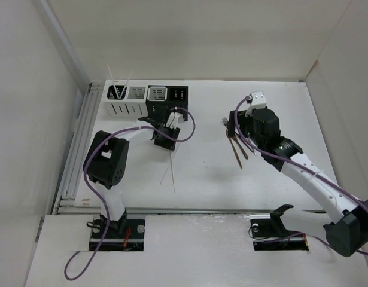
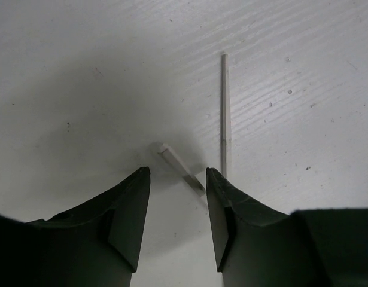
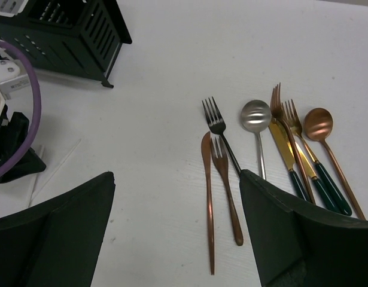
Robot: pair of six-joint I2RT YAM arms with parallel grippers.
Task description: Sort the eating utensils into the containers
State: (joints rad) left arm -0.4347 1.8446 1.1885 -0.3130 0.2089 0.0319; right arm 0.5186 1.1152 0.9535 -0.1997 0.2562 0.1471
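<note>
Two thin white chopsticks (image 1: 172, 176) lie on the table just below my left gripper (image 1: 167, 142). In the left wrist view one chopstick (image 2: 225, 107) runs straight ahead past the right finger, and the end of another (image 2: 181, 164) lies between the open, empty jaws of the left gripper (image 2: 178, 173). A bunch of utensils (image 1: 234, 143) lies under my right gripper (image 1: 239, 128). The right gripper (image 3: 178, 176) is wide open above a copper knife (image 3: 207, 197) and a copper fork (image 3: 225, 185). Beside them lie a black fork (image 3: 218, 127), a silver spoon (image 3: 255, 116), a gold knife (image 3: 284, 148) and a copper spoon (image 3: 318, 122). The right finger hides part of the black fork's and silver spoon's handles.
The white caddies (image 1: 127, 100) and black caddies (image 1: 167, 95) stand in a row at the back left. Two chopsticks (image 1: 116, 84) stand in the leftmost white one. A black caddy (image 3: 70, 30) shows at the right wrist view's top left. The left arm's purple cable (image 1: 186, 122) loops near the black caddies.
</note>
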